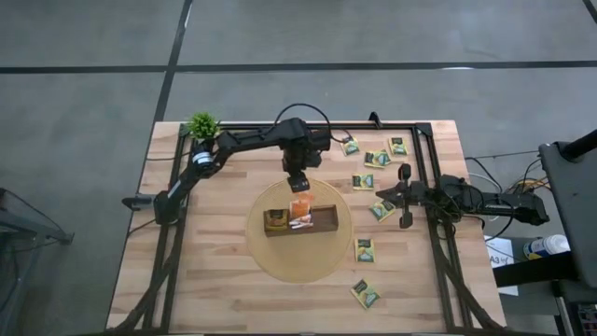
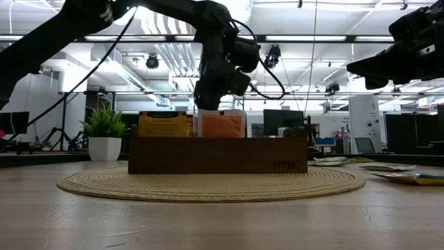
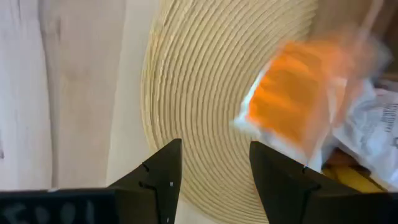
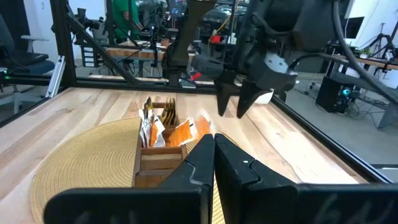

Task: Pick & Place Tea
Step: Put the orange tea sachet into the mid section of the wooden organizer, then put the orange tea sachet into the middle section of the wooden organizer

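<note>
Over at the far left corner of the counter [image 1: 215, 280] a little potted plant [image 1: 202, 125] stands by the frame, and from near it the left arm reaches across toward the middle. Its left claw [image 1: 298, 183] hangs just above the wooden tray [image 1: 322, 221], which sits on a round woven mat [image 1: 280, 257]. The fingers stand apart with nothing between them, and directly below them an orange tea packet [image 3: 287, 106] lies in the tray's middle section, leaning against the white and orange ones already there; a yellow packet [image 2: 164, 126] stands upright in the section to its left. The way I read it, that orange one has just been dropped in and this arm's next pick is that same packet. Loose tea packets [image 1: 377, 159] are scattered flat on the bare wood between the tray and the right arm, a cluster near the far edge, one beside the mat [image 1: 364, 250] and one closer to the near edge [image 1: 366, 295]. The cluster lies to the right of the open claw and a little farther back, so the left arm would need to swing rightward to reach it. The right claw [image 1: 406, 197] is actually nearer most of them, but it hovers pinched together, empty, waiting at the right side.
</note>
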`<move>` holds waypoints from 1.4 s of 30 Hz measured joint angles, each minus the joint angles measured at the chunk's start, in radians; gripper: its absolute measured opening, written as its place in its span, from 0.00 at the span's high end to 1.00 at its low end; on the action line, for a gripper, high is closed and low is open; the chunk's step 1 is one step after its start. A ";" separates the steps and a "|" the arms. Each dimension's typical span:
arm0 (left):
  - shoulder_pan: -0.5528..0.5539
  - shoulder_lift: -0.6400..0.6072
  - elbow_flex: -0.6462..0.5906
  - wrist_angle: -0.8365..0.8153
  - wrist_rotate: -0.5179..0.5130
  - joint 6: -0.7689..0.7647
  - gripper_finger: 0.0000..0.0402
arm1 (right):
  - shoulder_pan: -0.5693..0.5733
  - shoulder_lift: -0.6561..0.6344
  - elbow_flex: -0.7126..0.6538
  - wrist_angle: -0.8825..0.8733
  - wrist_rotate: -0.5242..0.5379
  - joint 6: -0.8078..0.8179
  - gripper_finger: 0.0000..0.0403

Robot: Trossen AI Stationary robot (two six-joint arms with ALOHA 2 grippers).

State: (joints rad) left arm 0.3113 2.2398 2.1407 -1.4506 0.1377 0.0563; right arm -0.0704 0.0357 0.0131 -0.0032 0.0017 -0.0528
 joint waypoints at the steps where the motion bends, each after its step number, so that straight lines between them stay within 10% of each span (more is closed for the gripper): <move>1: 0.000 0.000 0.005 0.000 0.008 0.004 0.55 | 0.000 0.000 0.000 0.000 0.000 0.000 0.98; 9: -0.016 0.000 0.019 0.004 0.118 0.044 0.55 | 0.000 0.000 0.000 0.000 0.000 0.000 0.98; 42: -0.053 -0.009 -0.403 0.532 -0.166 0.198 0.55 | 0.000 0.000 0.000 0.000 0.000 0.000 0.98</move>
State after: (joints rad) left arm 0.2584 2.2311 1.7380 -0.9181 -0.0281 0.2539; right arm -0.0704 0.0357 0.0128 -0.0032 0.0017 -0.0528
